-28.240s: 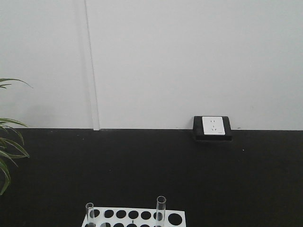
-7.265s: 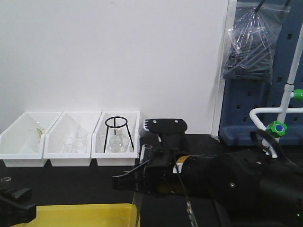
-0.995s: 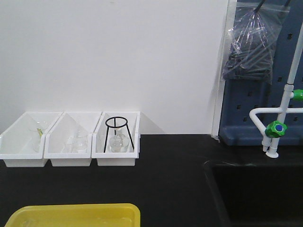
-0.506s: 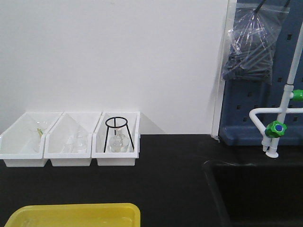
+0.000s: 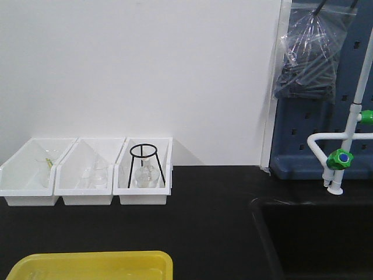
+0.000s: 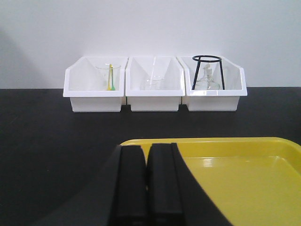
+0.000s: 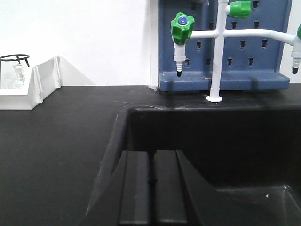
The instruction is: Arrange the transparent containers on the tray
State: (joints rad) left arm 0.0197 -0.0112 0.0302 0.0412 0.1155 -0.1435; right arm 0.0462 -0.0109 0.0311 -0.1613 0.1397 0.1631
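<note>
The yellow tray (image 5: 93,255) lies at the near left of the black bench, only its far part showing in the front view. In the left wrist view the tray (image 6: 211,140) fills the lower right, and my left gripper (image 6: 146,151) hovers over its near left corner, shut with nothing between the fingers. I cannot make out any transparent containers in the visible part of the tray. My right gripper (image 7: 152,154) is shut and empty above the left edge of the sink (image 7: 202,141). Neither gripper shows in the front view.
Three white bins (image 5: 87,178) with glassware line the back wall; the right one holds a black wire tripod (image 5: 144,153). A sunken black sink (image 5: 315,233) takes up the right side, with green-tipped white taps (image 5: 340,157) and a blue pegboard (image 5: 303,140) behind it.
Nothing has moved over the last second. About seven seconds ago both arms were in the front view above the tray, the right one at a clear tube; they have since left that view.
</note>
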